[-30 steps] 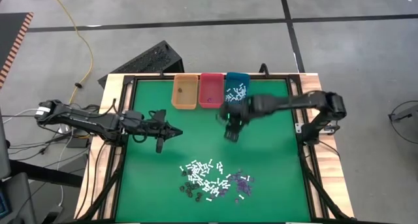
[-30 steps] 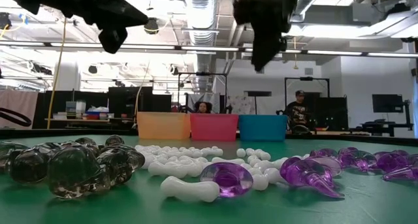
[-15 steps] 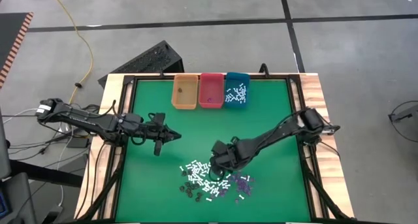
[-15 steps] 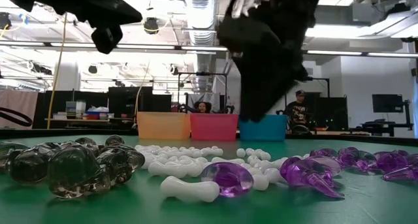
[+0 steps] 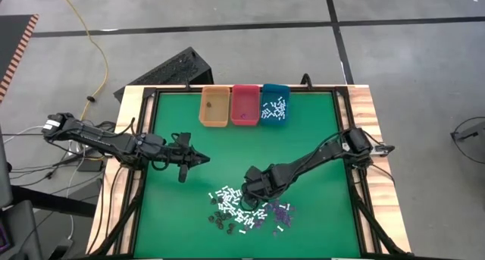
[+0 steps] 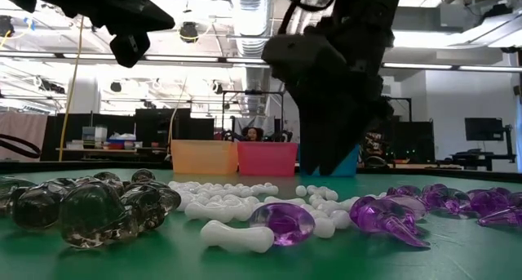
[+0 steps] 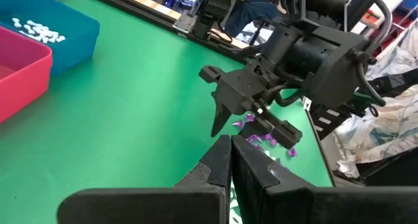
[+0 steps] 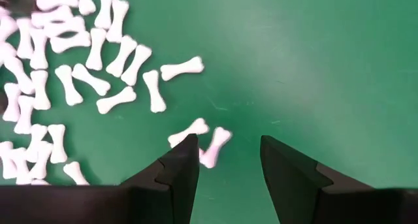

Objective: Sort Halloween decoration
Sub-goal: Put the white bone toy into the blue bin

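Observation:
The Halloween decoration lies in a loose pile (image 5: 244, 211) near the table's front edge: white bone-shaped sticks (image 8: 78, 80), purple bits (image 6: 391, 215) and dark bits (image 6: 81, 211). My right gripper (image 8: 225, 149) stands open at the pile's far edge (image 5: 248, 193), pointing steeply down. Two white bones (image 8: 212, 145) lie between its fingers, close to one fingertip (image 8: 186, 149). My left gripper (image 5: 198, 160) hangs shut and empty above the table's left half, pointing toward the right arm (image 7: 228, 160). My right gripper comes down from above at the two white bones (image 8: 196, 129) on the pile's far edge. One fingertip (image 8: 185, 152) covers the end of a bone. I cannot tell whether it touches the bone. The bones lie flat on the green mat.
Three bins stand side by side at the far edge: orange (image 5: 214, 107), pink (image 5: 245, 104), and teal (image 5: 274, 104) with white bones in it. Bare green mat (image 5: 311, 139) lies between the bins and the pile. A raised black frame (image 5: 345, 161) borders the mat.
My right gripper has swung from just in front of the bins toward the table's near edge and down to the pile's far edge, rolling as it went. It stayed open. Over the last half second it has almost stopped. The pile has not moved.

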`<state>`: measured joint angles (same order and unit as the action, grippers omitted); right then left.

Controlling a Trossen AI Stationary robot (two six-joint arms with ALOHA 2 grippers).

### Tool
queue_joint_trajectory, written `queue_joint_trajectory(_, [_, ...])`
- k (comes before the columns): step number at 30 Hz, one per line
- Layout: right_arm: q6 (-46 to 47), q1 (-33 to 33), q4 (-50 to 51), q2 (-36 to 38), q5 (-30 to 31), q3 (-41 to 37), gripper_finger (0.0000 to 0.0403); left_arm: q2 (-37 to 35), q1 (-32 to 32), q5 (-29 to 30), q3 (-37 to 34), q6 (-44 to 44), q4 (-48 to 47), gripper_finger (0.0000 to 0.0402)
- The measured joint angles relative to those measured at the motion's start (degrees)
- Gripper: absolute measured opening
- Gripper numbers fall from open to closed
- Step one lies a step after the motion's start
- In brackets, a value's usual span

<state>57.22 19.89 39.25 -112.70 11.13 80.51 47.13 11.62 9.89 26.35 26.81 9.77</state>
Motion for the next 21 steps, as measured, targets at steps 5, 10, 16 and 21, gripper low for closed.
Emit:
queue_joint_trajectory(5, [0.21, 0.27, -0.28, -1.77, -0.80, -0.07, 0.0191, 0.00, -0.02, 0.00, 0.00, 0.00, -0.21, 0.0000])
queue_joint_trajectory(10, [1.26, 0.27, -0.53, -2.65, -1.60, 0.04, 0.0189, 0.02, 0.00, 0.00, 0.02, 0.00, -0.22, 0.0000])
queue_joint_trajectory(16, [1.73, 0.23, -0.16, -2.74, -1.65, 0.02, 0.0150, 0.00, 0.00, 0.39, 0.02, 0.00, -0.17, 0.0000])
queue_joint_trajectory(21, [2.40, 0.18, 1.24, -2.76, -1.45, -0.02, 0.0063, 0.00, 0.00, 1.51, 0.02, 0.00, -0.23, 0.0000])
